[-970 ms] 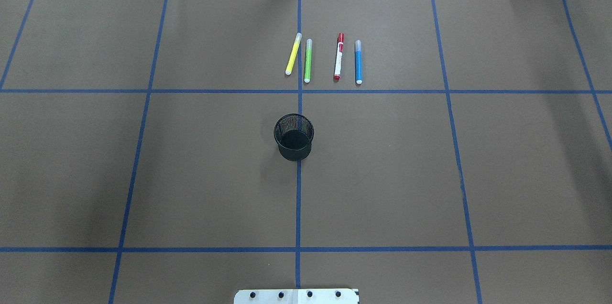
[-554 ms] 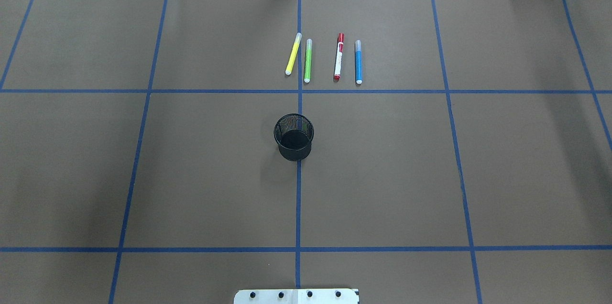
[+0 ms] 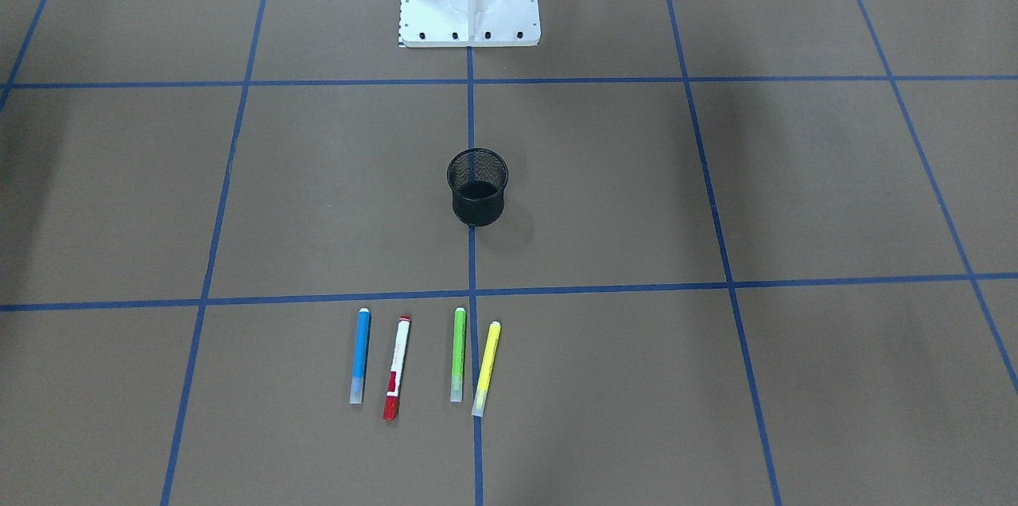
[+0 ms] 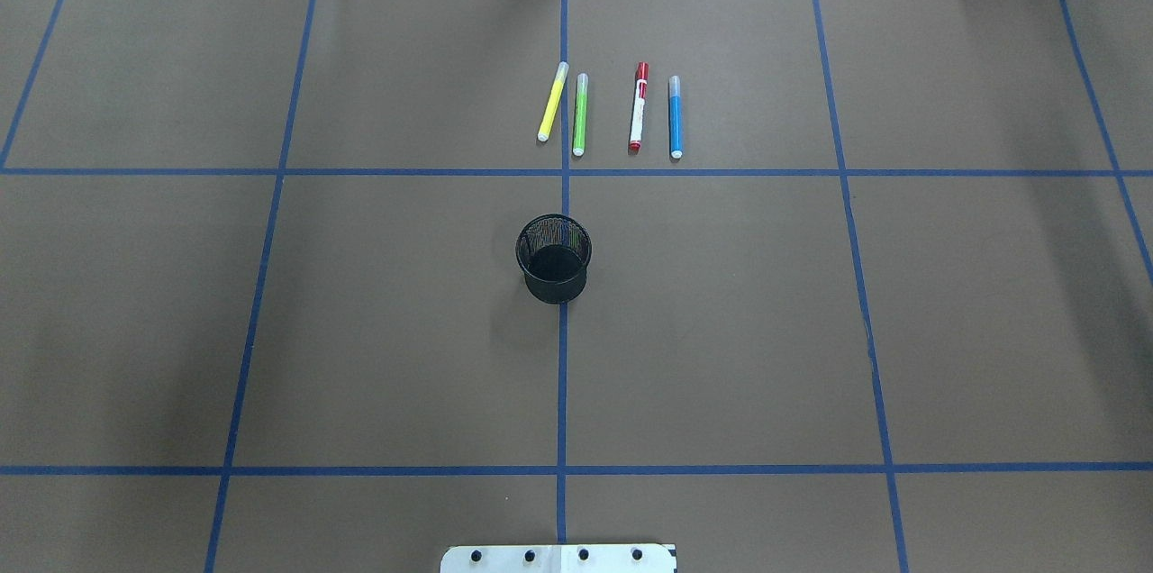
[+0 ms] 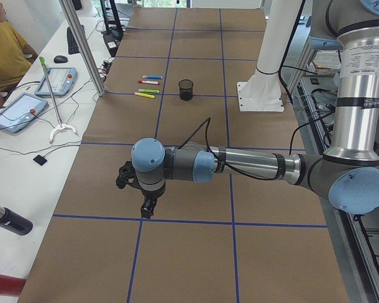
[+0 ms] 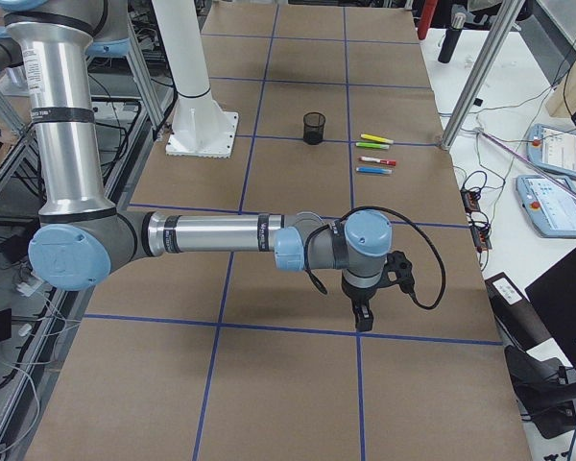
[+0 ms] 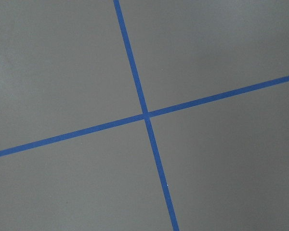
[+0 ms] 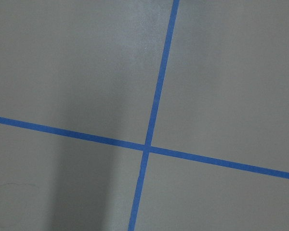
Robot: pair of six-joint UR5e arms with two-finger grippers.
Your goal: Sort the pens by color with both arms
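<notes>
LEFT TO RIGHT: Your brown paper surface (image 4: 405,330), gridded in blue tape (image 4: 562,375), seen from over the robot's shoulders. At the left end, the left arm (image 5: 240,165) stretches low over the paper with the left hand (image 5: 146,208) pointing down near a tape crossing. The side view does not let you tell how far open it is, but it holds nothing, and its wrist camera shows only paper and crossed tape.

On the far middle squares, four pens lie side by side without touching. The yellow pen (image 4: 552,102) is tilted, its far end at the centre line. The green pen (image 4: 580,114) lies just right of that line, followed by the red-capped pen (image 4: 639,106) and the blue pen (image 4: 675,117). Nearer the robot, a black mesh cup (image 4: 554,259) stands upright on the centre line, apart from the pens. The white pedestal (image 4: 558,559) sits at the near edge.

At the right end, the right arm (image 6: 221,233) mirrors the left, with the right hand (image 6: 363,319) aimed down. You cannot tell its opening either.

Beyond the surface runs a white desk (image 5: 25,164) with tablets (image 5: 19,110) and cables, and a person (image 5: 3,53) in a yellow shirt sits there.
</notes>
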